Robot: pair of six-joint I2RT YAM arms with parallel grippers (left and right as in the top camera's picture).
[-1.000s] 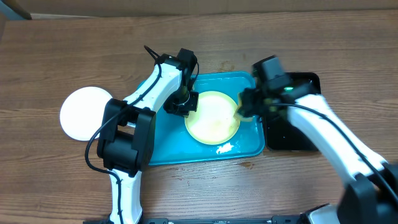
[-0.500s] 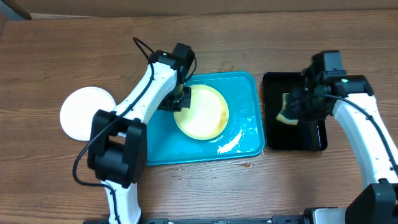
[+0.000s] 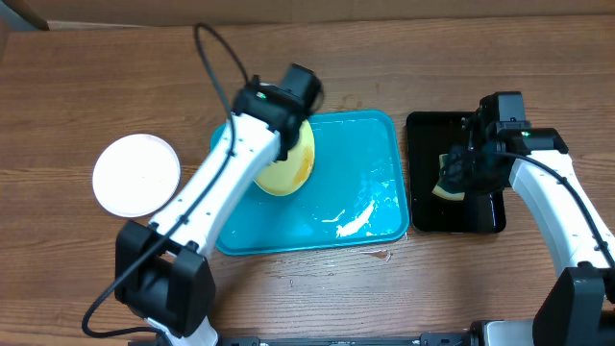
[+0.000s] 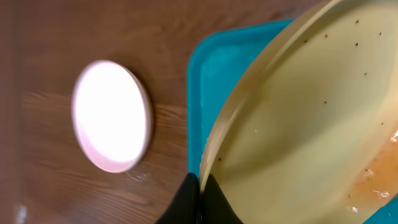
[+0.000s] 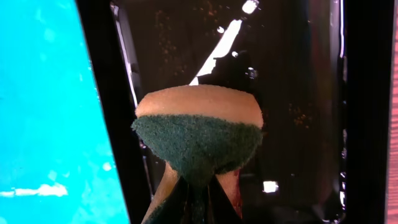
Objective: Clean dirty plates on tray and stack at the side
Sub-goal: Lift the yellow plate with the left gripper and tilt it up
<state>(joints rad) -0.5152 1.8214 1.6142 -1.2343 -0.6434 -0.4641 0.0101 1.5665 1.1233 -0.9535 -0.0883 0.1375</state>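
1. Progress looks late. The turquoise tray [image 3: 384, 144] has no plate lying flat on it, only white suds [image 3: 354, 223] and a wet sheen.
2. The left gripper [image 4: 199, 186] is pinched tight on the rim of the pale yellow-green plate [image 4: 311, 118]. The plate hangs tilted over the tray's left edge.
3. A white plate [image 3: 136, 174] lies on the table [image 3: 77, 86], well to the left of the tray.
4. The right gripper [image 5: 196, 190] is clamped on a sponge [image 5: 198, 134], green scrub face toward its camera. It sits over the black tray [image 3: 428, 211], apart from the plates.
5. What is left, as I judge it, is to clean the orange stain off the held plate, then carry it across and set it on the white one.
6. Some things are hard to make out:
   - I cannot tell whether the white disc is one plate or two stacked, and no third plate shows separately.
   - Brownish film and specks near the held plate's lower right edge, in the left wrist view, may be leftover sauce or some other stain.
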